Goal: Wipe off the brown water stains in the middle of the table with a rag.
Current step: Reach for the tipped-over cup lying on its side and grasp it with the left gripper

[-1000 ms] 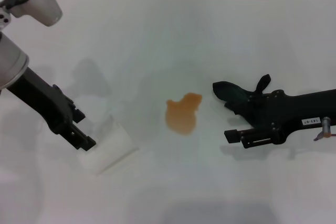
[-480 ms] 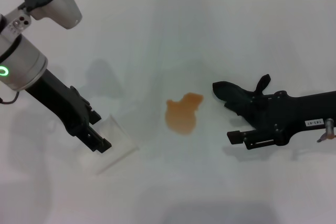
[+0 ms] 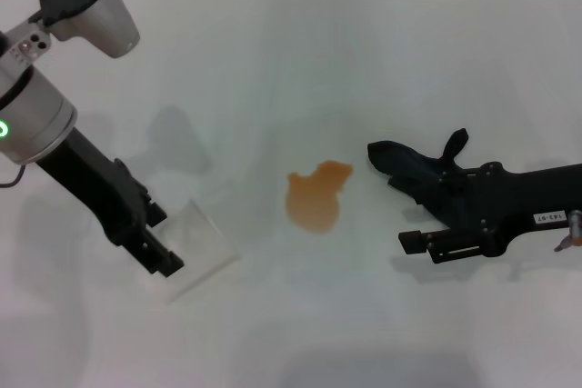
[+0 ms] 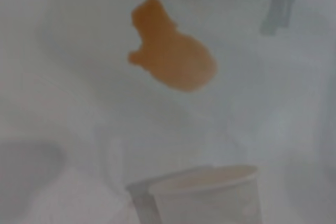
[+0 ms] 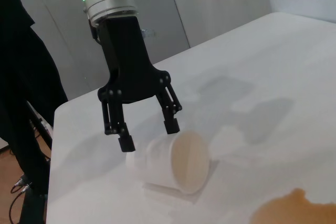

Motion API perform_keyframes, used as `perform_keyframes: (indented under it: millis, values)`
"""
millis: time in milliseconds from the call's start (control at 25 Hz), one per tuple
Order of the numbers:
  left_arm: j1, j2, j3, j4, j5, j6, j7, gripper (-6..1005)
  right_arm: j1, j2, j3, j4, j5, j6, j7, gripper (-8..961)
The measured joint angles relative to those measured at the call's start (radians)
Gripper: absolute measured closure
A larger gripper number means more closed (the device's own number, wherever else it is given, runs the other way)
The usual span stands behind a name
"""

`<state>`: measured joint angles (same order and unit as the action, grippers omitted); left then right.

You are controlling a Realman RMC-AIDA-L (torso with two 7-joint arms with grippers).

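The brown water stains (image 3: 316, 199) lie in the middle of the white table (image 3: 300, 61); they also show in the left wrist view (image 4: 173, 56) and the right wrist view (image 5: 294, 208). The black rag (image 3: 393, 157) lies just right of the stain, at the tip of my right gripper (image 3: 423, 184). Black on black, the two merge there. My left gripper (image 3: 162, 259) is open. In the right wrist view its fingers (image 5: 126, 142) straddle the closed end of a tipped white cup (image 5: 176, 163) without gripping it.
The white cup (image 3: 200, 256) lies on its side at the front left, its tan mouth facing the stain. It also shows in the left wrist view (image 4: 210, 192). My right arm lies low across the table's right side. A grey wall runs behind the far edge.
My left arm has moved a little right, and its gripper has shifted slightly along the cup. My right arm has drifted a little right and nearer. The rag, stain and cup have stayed put.
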<state>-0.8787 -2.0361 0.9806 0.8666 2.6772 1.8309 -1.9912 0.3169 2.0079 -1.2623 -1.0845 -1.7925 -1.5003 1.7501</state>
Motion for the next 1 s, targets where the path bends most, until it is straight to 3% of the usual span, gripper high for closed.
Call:
perform_keyframes:
  millis: [400,1000]
  values:
    - [-0.002,0.003,-0.003,-0.001,0.030,0.011,-0.002,140,-0.001,0.000,0.000,0.008,0.002,0.003,-0.006,179]
    - [0.002,-0.021,0.003,-0.005,0.045,-0.029,0.014,157,0.003,0.002,0.000,0.050,0.015,0.007,-0.029,180]
